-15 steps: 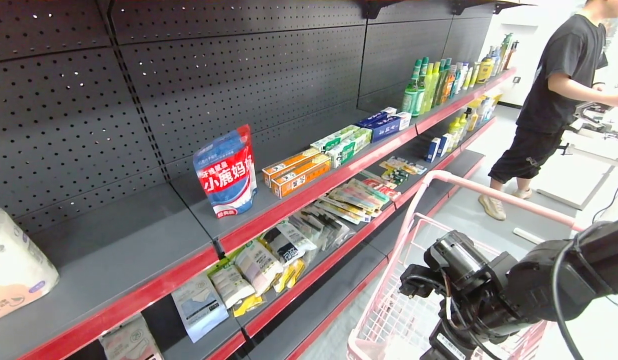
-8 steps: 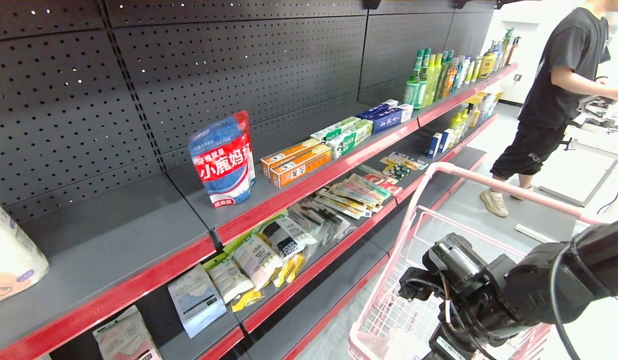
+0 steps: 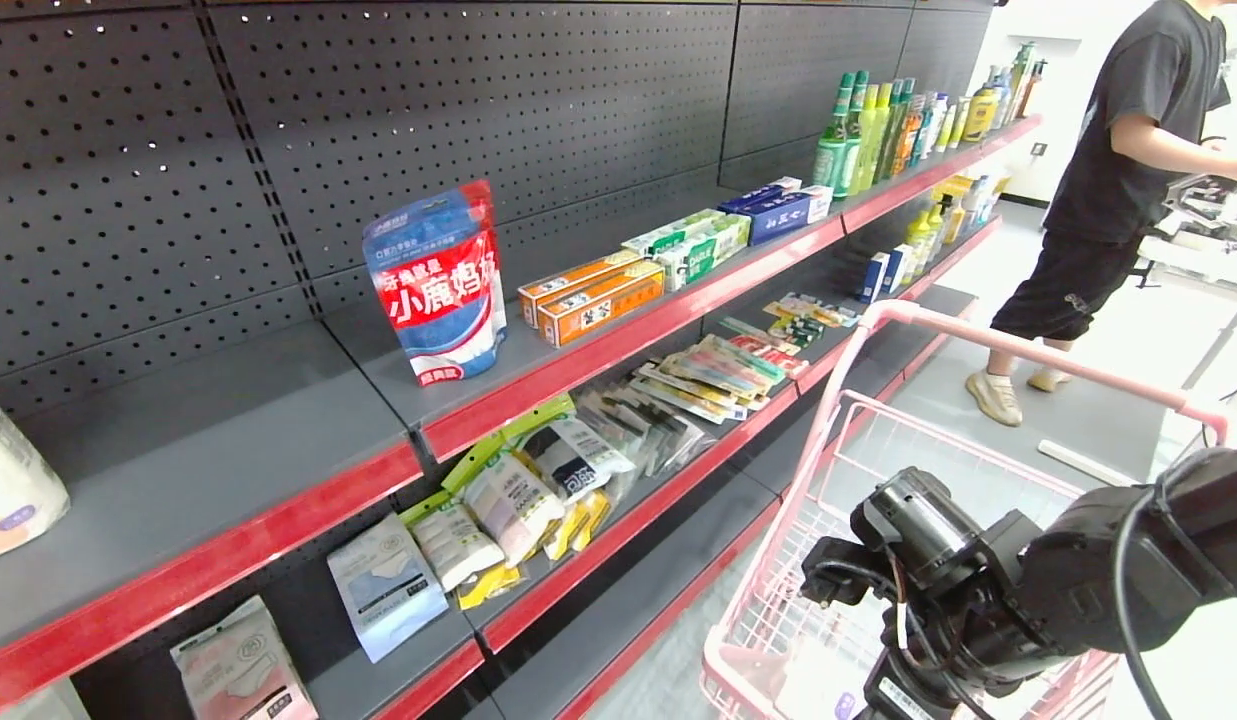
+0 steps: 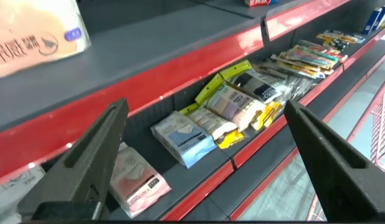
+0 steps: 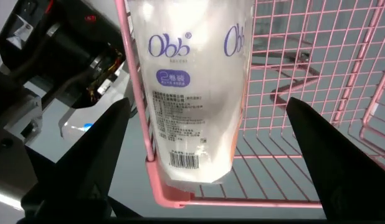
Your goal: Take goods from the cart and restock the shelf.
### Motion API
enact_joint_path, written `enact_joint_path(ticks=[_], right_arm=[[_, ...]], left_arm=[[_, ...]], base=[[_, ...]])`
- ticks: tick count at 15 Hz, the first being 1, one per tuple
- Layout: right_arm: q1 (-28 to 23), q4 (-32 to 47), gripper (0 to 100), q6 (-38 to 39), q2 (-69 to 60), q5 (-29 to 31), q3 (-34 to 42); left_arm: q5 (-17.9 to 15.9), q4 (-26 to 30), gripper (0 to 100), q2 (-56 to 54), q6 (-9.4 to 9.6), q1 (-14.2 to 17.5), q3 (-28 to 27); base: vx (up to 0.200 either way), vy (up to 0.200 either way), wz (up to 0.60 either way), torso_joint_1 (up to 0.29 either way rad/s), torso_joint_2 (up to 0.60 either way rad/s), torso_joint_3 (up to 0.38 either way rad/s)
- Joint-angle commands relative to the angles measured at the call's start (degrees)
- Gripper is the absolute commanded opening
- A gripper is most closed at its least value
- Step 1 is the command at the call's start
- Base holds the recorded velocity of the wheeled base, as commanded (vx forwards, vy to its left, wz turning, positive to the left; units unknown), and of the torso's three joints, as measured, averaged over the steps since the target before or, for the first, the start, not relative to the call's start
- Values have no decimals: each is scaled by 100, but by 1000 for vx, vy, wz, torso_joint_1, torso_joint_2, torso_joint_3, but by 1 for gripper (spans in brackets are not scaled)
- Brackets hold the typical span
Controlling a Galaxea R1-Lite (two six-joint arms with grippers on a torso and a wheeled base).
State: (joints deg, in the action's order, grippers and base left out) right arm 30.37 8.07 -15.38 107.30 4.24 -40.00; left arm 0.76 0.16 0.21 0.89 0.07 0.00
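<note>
I see camera shifted; shelf point(image 3: 228, 440) unchanged.
My right hand point(image 5: 205, 106) released over pouch point(image 5: 192, 93) in cart point(image 3: 978, 345), 5 o'clock; left hand point(image 4: 205, 104) released.

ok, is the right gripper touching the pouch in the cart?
Apart. Right wrist view: the right gripper is open either side of the pouch, with cart wire showing in both gaps.

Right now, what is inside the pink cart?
One white pouch rests against a corner of the pink cart. In the head view the right arm covers much of the basket, so any other goods there are hidden.
</note>
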Motion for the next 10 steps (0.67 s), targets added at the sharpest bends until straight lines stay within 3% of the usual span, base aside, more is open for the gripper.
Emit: enact_joint_path(ticks=[1, 5, 10], right_arm=[[4, 2, 100, 0, -25, -2, 1], [4, 2, 100, 18, -104, -380, 1], [-4, -16, 100, 44, 318, -424, -70]], left_arm=[[4, 2, 100, -3, -1, 1, 0], [4, 2, 100, 6, -1, 1, 0], [4, 2, 100, 6, -1, 1, 0]], base=[[0, 0, 0, -168, 388, 212], [0, 0, 0, -139, 326, 179], [0, 0, 0, -8, 17, 12]])
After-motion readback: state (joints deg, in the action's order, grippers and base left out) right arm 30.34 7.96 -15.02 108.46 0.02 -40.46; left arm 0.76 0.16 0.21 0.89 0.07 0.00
